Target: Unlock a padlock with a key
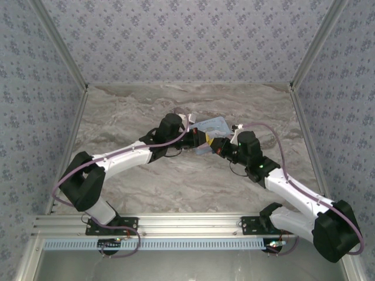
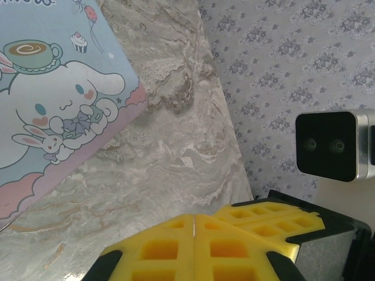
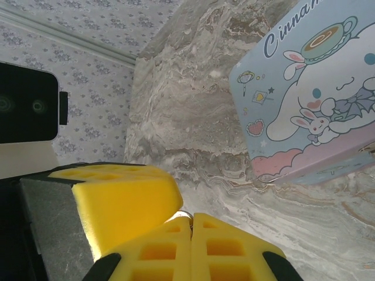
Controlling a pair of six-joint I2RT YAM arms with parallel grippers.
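arms (image 1: 126, 157) (image 1: 293, 190): 2 | left claw (image 2: 193, 231) + right claw (image 3: 190, 237): 2 | cartoon tin (image 1: 212, 126): 1 | table (image 1: 176, 187): 1

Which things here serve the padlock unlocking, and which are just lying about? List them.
For the job:
left pincer, shut
right pincer, shut, tips close to the left one's
padlock and key: too small to make out

Lying about:
cartoon-printed tin box
marble table beneath it

The light-blue cartoon tin (image 3: 310, 105) bears dark cursive lettering starting "Cinna", cut off by the frame edge at about 1 o'clock in the right wrist view.
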